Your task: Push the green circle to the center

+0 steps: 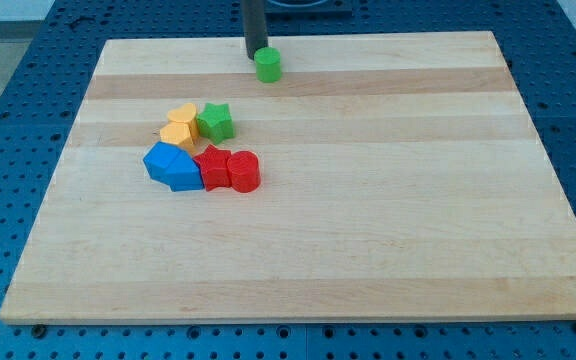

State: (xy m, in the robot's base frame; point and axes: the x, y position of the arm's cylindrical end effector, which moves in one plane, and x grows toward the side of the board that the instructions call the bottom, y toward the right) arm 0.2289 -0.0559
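The green circle [267, 65] is a small green cylinder near the view's top edge of the wooden board [368, 230], a little left of the board's middle line. My tip [256, 55] is the lower end of a dark rod coming down from the view's top. It stands just to the upper left of the green circle, touching or almost touching it.
A cluster of blocks lies left of the board's centre: two yellow blocks [178, 126], a green star [215, 122], two blue blocks [172, 165], a red star-like block [211, 166] and a red cylinder [243, 171]. A blue perforated table [8, 90] surrounds the board.
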